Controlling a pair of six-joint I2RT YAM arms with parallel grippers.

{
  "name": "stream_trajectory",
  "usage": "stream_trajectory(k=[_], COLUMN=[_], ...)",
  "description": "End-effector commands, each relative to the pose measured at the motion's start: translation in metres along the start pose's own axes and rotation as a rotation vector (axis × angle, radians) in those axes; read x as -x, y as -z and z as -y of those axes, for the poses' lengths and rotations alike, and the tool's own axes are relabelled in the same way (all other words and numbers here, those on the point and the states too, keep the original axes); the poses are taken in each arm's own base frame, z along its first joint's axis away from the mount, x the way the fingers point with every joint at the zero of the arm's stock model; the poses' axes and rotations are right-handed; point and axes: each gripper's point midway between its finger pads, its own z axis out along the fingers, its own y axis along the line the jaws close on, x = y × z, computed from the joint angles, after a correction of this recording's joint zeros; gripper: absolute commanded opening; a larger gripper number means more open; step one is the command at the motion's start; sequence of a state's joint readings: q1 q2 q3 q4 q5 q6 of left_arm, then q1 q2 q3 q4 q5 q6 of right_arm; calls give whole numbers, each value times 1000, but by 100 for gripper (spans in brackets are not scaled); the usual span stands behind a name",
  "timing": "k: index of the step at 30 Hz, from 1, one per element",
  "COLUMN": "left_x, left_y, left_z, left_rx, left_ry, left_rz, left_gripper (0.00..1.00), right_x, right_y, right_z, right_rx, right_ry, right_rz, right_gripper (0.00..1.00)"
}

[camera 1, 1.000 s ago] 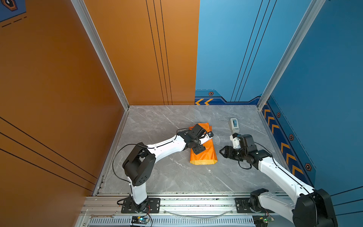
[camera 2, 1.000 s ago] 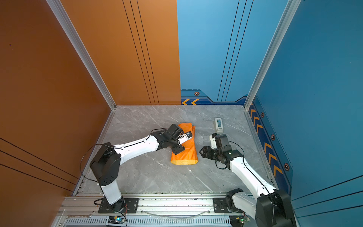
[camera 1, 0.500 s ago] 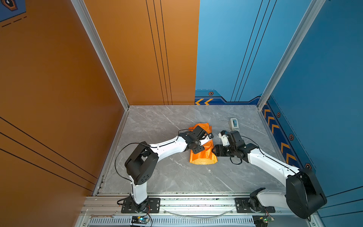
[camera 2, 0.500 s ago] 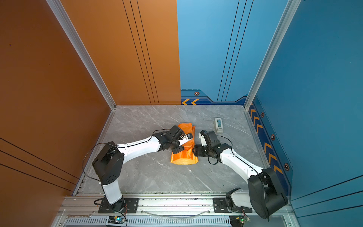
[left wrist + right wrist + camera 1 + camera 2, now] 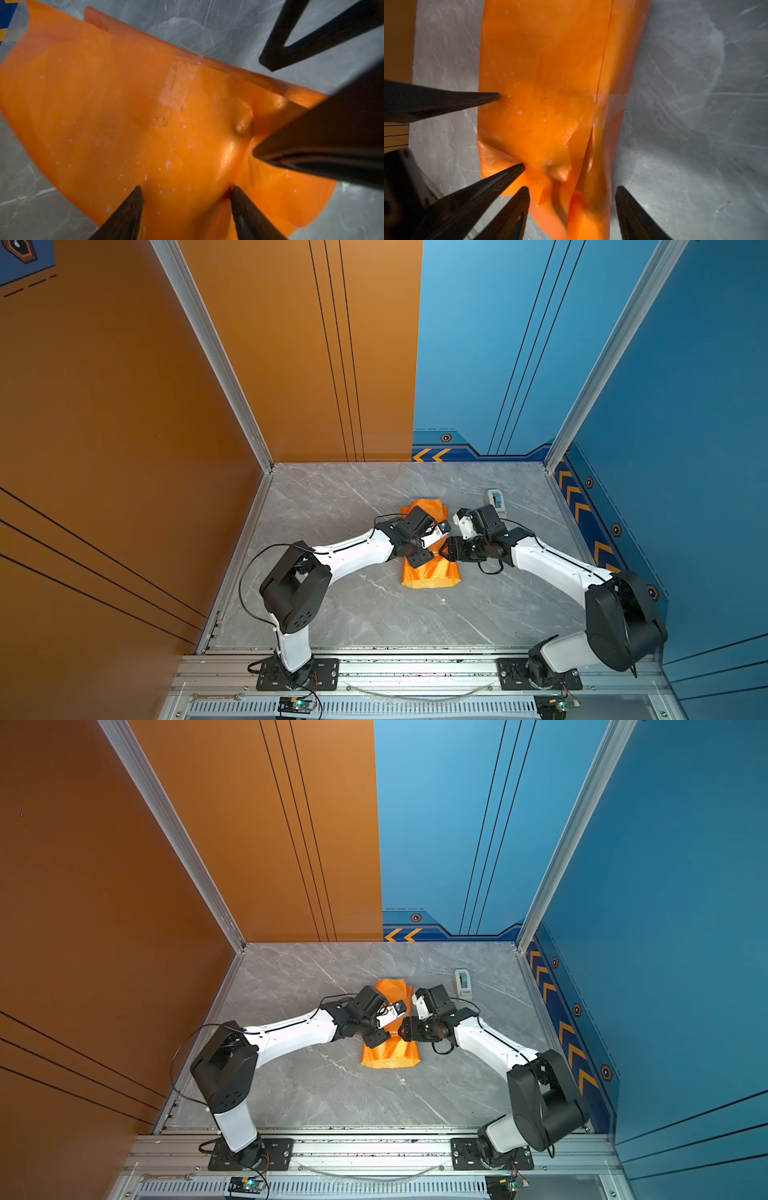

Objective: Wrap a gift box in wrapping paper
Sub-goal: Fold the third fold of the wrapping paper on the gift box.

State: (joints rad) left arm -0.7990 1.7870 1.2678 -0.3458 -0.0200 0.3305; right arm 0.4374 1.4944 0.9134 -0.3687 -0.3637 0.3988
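Arrival: your right gripper (image 5: pixel 572 188) now at wrapping paper (image 5: pixel 430 576) mid-table, in from near tape dispenser (image 5: pixel 495 501), jaws wide, straddling paper edge; left gripper (image 5: pixel 185 188) jaws wide too, tips pressing paper. No gift box visible, presumably inside. End folds look next.

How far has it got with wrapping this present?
Done: the wrapping paper is rolled into an orange tube, the gift box presumably inside, with a clear tape strip on the seam. In hand: the left gripper and right gripper, both open, press their tips on it. Left: both ends look unfolded; the tape dispenser waits nearby.
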Motion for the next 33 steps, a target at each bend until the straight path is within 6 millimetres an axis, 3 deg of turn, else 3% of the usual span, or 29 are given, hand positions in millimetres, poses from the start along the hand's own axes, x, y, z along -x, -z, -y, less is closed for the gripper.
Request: stream_trajectory(k=[1, 6, 11, 14, 17, 21, 23, 28, 33], left_x=[21, 29, 19, 17, 19, 20, 18, 10, 2], left_y=[27, 43, 34, 28, 23, 11, 3, -13, -22], left_z=[-2, -17, -19, -17, -16, -10, -9, -5, -1], left_rx=[-45, -72, -86, -93, -93, -92, -86, -74, -52], left_ry=[73, 173, 156, 137, 116, 71, 52, -3, -43], left_rz=[118, 205, 170, 152, 147, 118, 96, 32, -7], left_gripper=[70, 71, 71, 71, 71, 72, 73, 72, 69], right_x=[-6, -8, -10, -12, -13, -15, -15, -19, -15], right_y=[0, 3, 2, 1, 1, -4, -7, -10, -13], right_z=[0, 2, 20, 22, 14, 10, 13, 29, 28], right_rx=[0, 17, -6, -5, 41, 54, 40, -50, -55], right_ry=[-21, -52, -116, -125, -121, -110, -110, -101, -93], right_rz=[-66, -90, -107, -124, -138, -155, -162, -178, -156], right_gripper=[65, 51, 35, 37, 57, 60, 58, 36, 31])
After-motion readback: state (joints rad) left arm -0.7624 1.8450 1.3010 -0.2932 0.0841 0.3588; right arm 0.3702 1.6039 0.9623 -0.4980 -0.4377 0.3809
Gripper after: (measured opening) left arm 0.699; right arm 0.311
